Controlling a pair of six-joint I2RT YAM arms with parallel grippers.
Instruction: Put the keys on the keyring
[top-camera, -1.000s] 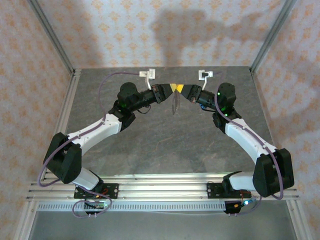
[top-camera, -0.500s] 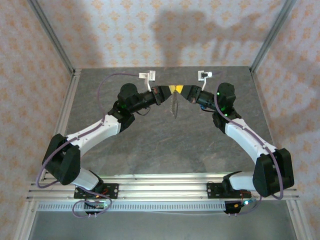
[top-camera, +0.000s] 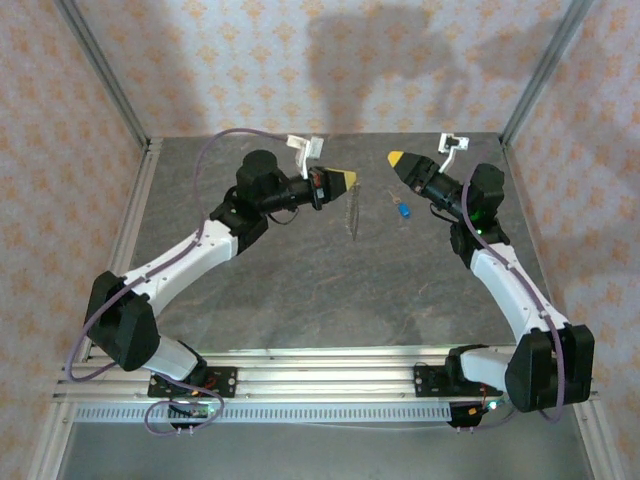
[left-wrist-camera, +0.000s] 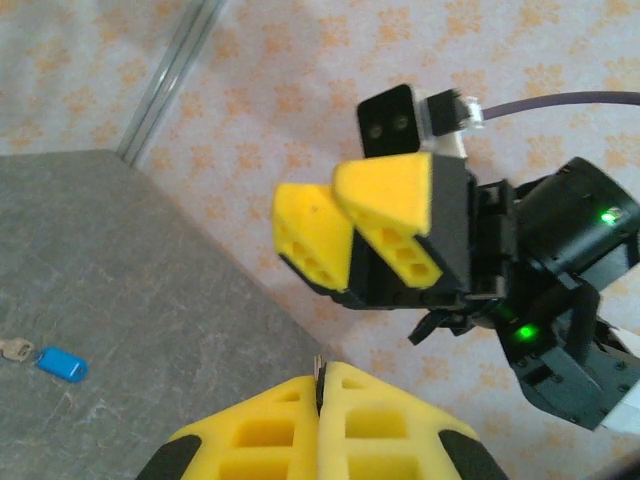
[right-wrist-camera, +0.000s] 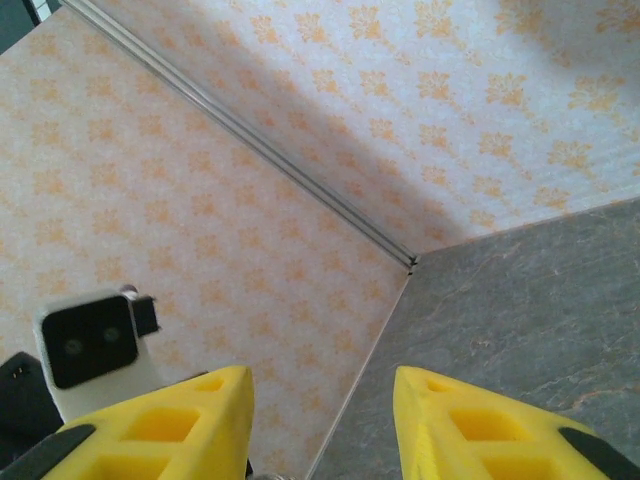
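- A second ago the two grippers met tip to tip over the back of the desk (top-camera: 300, 290). Now they are apart.
- The left gripper (top-camera: 347, 178) has stayed near the same spot. Its jaws are pressed together, pinching the top of the keyring (top-camera: 353, 212). The keyring hangs down from them.
- The key (top-camera: 402, 209) with the blue head lies flat on the desk, just to the right of the keyring. It was already lying there before.
- The right gripper (top-camera: 397, 158) has pulled back to the right, away from the keyring. It is near the key but not touching it.
- From the top you cannot tell how the right jaws stand. The right wrist camera shows them spread wide apart.
- The left wrist camera shows a thin bit of the keyring poking out of the shut left jaws. It also shows the key's short metal end, which is hard to see from the top.
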